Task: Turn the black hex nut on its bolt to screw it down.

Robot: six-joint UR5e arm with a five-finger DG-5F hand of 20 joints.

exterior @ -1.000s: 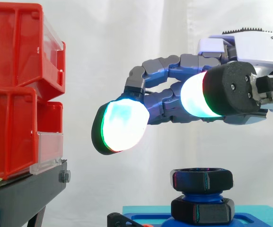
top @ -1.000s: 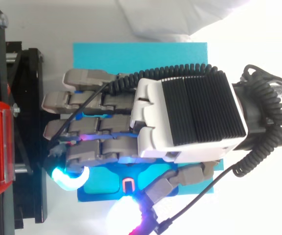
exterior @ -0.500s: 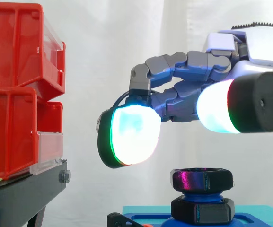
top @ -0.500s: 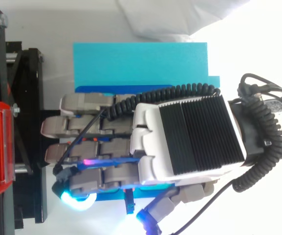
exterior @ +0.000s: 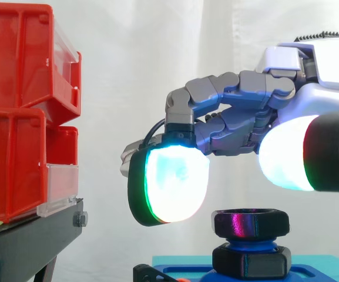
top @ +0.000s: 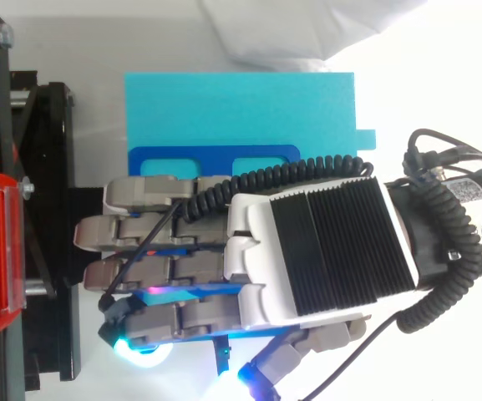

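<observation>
The black hex nut (exterior: 250, 224) sits at the top of a blue bolt, above a second black nut (exterior: 251, 261) at the bolt's foot on a blue fixture (top: 215, 159). My hand (exterior: 240, 117) hovers just above the nut without touching it, open. One glowing fingertip pad (exterior: 172, 185) hangs down to the left of the nut, mostly above its height. The thumb's white pad (exterior: 287, 155) stands above and to the right. From above, the hand (top: 307, 251) covers the bolt and nut.
Red bins (exterior: 22, 111) are stacked on a black stand (exterior: 28, 241) at the left, a short gap from the fingertips. The blue fixture rests on a cyan board (top: 241, 109) before the white curtain.
The hand has shifted toward the side camera, down in the top view, uncovering more of the blue fixture. It has also sunk a little closer to the nut. The nut has not moved.
</observation>
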